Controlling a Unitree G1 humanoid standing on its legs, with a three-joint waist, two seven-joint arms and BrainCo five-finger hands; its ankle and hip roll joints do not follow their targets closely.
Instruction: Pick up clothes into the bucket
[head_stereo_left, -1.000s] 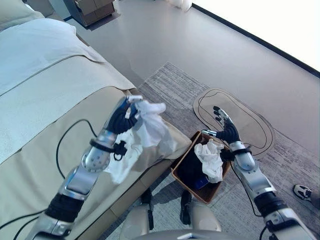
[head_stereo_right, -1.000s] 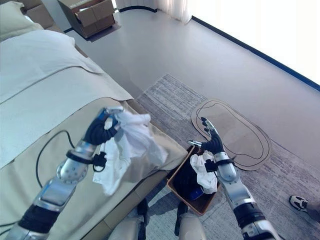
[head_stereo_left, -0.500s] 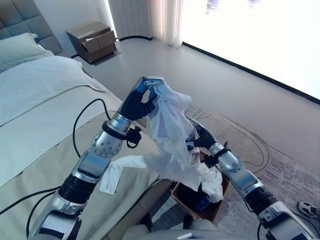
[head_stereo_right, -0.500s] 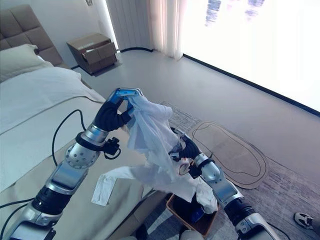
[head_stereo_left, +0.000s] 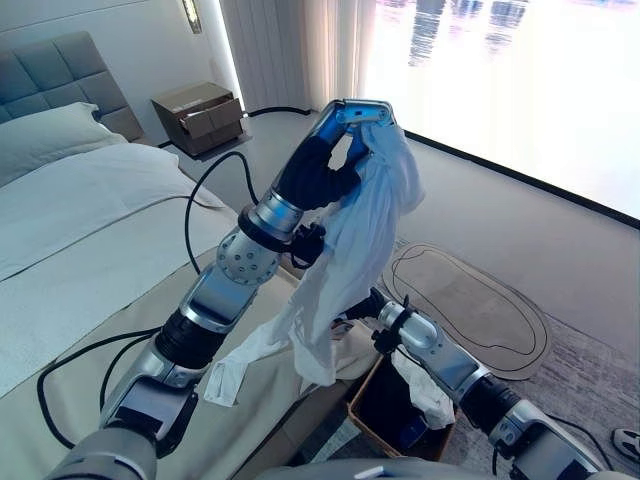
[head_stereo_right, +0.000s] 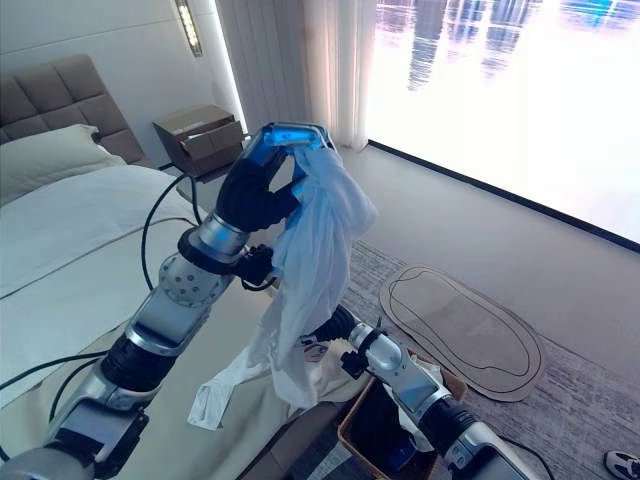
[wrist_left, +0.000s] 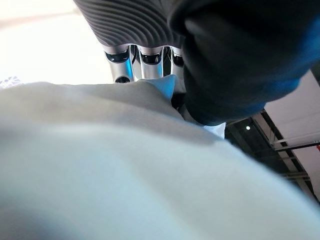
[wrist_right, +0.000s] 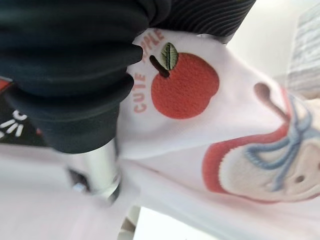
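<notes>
My left hand (head_stereo_left: 318, 170) is raised high and shut on a white garment (head_stereo_left: 352, 245), which hangs down in a long fold over the bed's corner. In the left wrist view the fingers (wrist_left: 142, 59) curl over the pale cloth (wrist_left: 125, 165). My right hand (head_stereo_right: 338, 326) reaches in low behind the garment's hanging part, its fingers hidden by cloth. The right wrist view has white fabric with a red apple print (wrist_right: 185, 85) pressed against that hand. The brown bucket (head_stereo_left: 358, 398) stands on the floor below, with a white cloth (head_stereo_left: 425, 392) and dark items inside.
The bed (head_stereo_left: 80, 230) takes up the left side, its beige corner beside the bucket. A nightstand (head_stereo_left: 195, 110) stands at the far wall. An oval mat (head_stereo_left: 470, 310) lies on the grey carpet (head_stereo_left: 590, 370). A person's shoe (head_stereo_left: 628, 442) shows at the lower right.
The camera has tilted up. My left hand has lifted the garment higher off the bed. My right hand has moved from above the bucket to behind the hanging cloth.
</notes>
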